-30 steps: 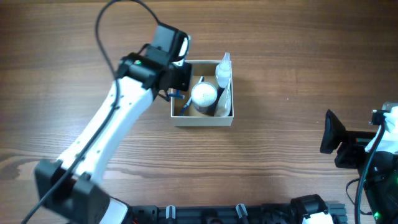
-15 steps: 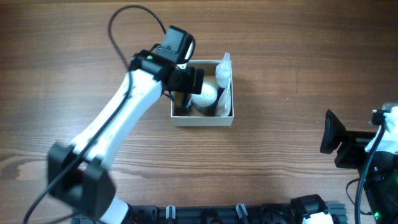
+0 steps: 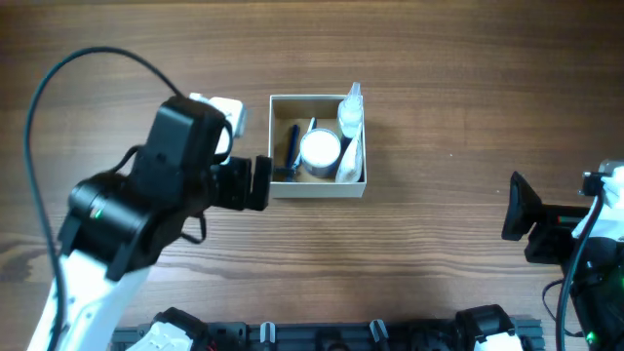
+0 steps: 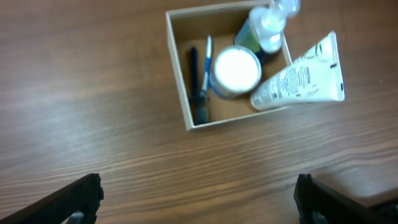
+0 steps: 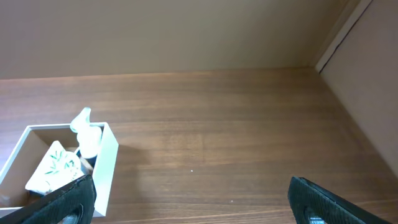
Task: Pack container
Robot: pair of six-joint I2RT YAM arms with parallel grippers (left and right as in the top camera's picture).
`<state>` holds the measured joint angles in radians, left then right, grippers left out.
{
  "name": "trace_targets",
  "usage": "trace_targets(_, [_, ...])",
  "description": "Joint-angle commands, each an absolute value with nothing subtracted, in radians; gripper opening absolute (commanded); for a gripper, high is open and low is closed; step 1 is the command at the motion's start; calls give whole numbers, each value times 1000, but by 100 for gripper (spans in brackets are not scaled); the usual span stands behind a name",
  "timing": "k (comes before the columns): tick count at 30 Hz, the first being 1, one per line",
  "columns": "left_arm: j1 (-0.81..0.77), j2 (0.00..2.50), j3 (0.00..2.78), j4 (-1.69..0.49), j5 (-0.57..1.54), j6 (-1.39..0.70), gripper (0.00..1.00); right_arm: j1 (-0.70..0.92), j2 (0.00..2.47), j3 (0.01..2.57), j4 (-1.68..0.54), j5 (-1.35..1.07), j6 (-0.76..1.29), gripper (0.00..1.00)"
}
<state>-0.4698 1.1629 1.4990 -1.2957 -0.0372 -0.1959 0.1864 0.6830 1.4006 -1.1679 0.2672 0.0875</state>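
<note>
Left hand (image 3: 255, 183) now sits just outside the container (image 3: 317, 189), beside its left wall. Half a second ago it was down over the left part of the box interior, so it has pulled out and back. Its jaws are spread wide and carry nothing; on the left wrist camera I see one finger (image 4: 78, 196) at each lower corner with bare surface (image 4: 93, 124) between them. With the hand gone, a dark stick (image 3: 291, 146) and a blue pen (image 3: 309, 130) show along the container's left inside wall. They were partly covered in the earlier overhead frames.

The container has not shifted. It stands on the surface at centre, holding a white-topped jar (image 3: 320, 149), a white tube (image 3: 349, 158) and a clear bottle (image 3: 350, 109) on its right side.

Right hand (image 3: 519, 207) is unchanged at the far right edge, well apart from the box, its jaws also open and unloaded.

The left wrist view adds detail that I lose from above. The tube (image 4: 298, 78) leans out over the container's right wall, printed side up, and the stick (image 4: 194, 81) and pen (image 4: 206, 65) lie side by side. The right wrist view gives me the side profile: the bottle top (image 5: 86, 124) and a green leaf print on the tube (image 5: 53, 168) rise above the cream wall (image 5: 106, 165).
</note>
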Motion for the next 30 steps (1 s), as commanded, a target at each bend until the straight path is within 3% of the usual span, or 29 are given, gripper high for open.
trace_targets(1, [-474,1087,1504,-1306,-158,-187,100,186,685,1401,-1169,280,81,100])
trace_targets(5, [-466,1014,1502,-1308,-216,-187,100,186,685,1401,-1168,280,81,100])
trace_targets(12, [-170,789,1267,-1106,-127,-185,100,186,685,1401,-1168,280,81,100])
trace_targets(22, [-112,443,630,-628,-45,-75,100,186,685,1401,-1168,280,81,100])
trace_targets(30, [-65,200,299,-508,19,-75,100,186,685,1401,-1169,280,81,100])
